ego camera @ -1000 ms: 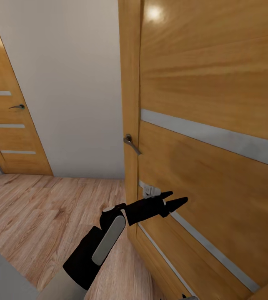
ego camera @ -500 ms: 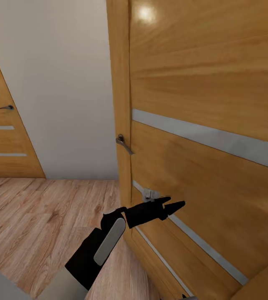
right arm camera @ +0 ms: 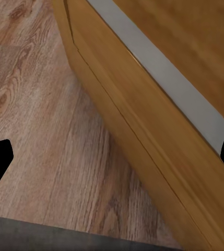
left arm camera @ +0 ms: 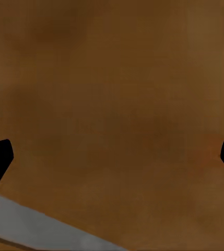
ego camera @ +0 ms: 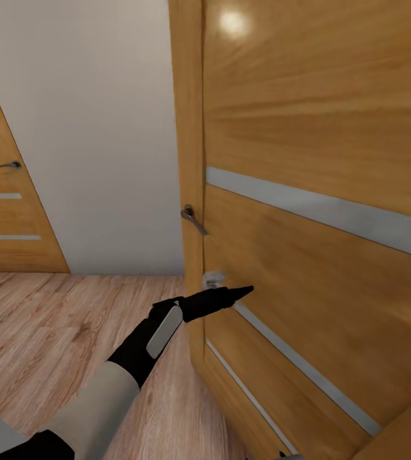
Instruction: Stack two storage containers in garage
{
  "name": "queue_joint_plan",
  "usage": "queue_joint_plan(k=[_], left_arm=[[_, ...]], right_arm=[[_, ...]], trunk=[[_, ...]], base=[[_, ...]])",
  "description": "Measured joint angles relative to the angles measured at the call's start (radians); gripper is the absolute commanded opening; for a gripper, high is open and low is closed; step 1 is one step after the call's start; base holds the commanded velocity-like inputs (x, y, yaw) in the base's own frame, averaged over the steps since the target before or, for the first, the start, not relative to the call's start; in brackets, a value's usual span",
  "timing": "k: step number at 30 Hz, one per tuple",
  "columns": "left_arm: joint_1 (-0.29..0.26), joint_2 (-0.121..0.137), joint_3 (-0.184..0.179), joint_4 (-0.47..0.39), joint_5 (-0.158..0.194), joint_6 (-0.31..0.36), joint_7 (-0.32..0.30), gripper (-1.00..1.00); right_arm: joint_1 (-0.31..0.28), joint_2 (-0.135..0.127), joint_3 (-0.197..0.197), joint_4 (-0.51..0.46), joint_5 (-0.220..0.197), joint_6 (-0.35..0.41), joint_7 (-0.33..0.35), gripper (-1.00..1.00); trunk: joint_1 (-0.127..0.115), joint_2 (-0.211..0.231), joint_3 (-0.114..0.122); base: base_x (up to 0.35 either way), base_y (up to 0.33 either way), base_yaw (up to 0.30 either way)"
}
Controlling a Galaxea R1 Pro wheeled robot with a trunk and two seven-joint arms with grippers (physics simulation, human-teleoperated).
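Close ahead stands a wooden door (ego camera: 320, 147) with grey strips and a lever handle (ego camera: 193, 219). Left arm reaches forward, its tool (ego camera: 242, 291) at the door face just below the handle; the left wrist view (left arm camera: 112, 157) shows its fingers spread wide against brown wood. Right tool (right arm camera: 112, 157) is also spread, hanging over the plank floor (ego camera: 52, 332) beside the door's lower edge. Farther left, past a pale wall (ego camera: 96, 128), is a second door (ego camera: 4, 191). No bin is in sight, so I cannot tell where the bins are
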Motion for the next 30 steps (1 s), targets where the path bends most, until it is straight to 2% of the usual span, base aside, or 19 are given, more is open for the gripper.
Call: queue_joint_plan(k=[5,8,12,13,16,19,27,30], left_arm=[[-0.059,0.000,0.003,0.015,0.003,0.000,0.001,1.00],[-0.069,0.000,0.002,0.017,0.004,-0.001,0.001,1.00],[-0.077,0.000,0.002,0.016,0.067,-0.004,0.002,1.00],[-0.078,0.000,0.001,0.014,0.092,-0.003,0.002,1.00],[-0.079,0.000,-0.001,0.004,0.122,-0.003,0.001,1.00],[-0.079,0.000,-0.008,-0.007,0.134,-0.003,0.001,1.00],[-0.080,0.000,-0.040,-0.019,0.151,-0.002,-0.002,1.00],[-0.080,0.000,-0.094,-0.025,0.150,-0.004,-0.001,1.00]], right_arm=[[0.000,0.000,0.001,0.000,0.000,0.000,0.000,1.00],[0.000,0.000,0.001,0.000,0.001,0.000,0.000,1.00],[0.000,0.000,0.001,0.000,0.001,0.000,0.000,1.00],[0.000,0.000,0.001,0.000,0.001,0.000,0.000,1.00],[0.000,0.000,0.001,0.000,0.001,0.000,0.000,1.00],[0.000,0.000,0.001,0.000,0.001,0.000,0.000,1.00],[0.000,0.000,0.001,0.000,0.001,0.000,0.000,1.00],[0.000,0.000,0.001,0.000,0.001,0.000,0.000,1.00]], trunk=[[0.000,0.000,0.000],[0.000,0.000,0.000],[0.000,0.000,0.000],[0.000,0.000,0.000],[0.000,0.000,0.000],[0.000,0.000,0.000],[0.000,0.000,0.000],[0.000,0.000,0.000]], base=[[0.000,0.000,0.000],[0.000,0.000,-0.016],[0.000,0.000,-0.126],[0.000,0.000,-0.170],[0.000,0.000,-0.188],[0.000,0.000,-0.184],[0.000,0.000,-0.059],[0.000,0.000,-0.009]])
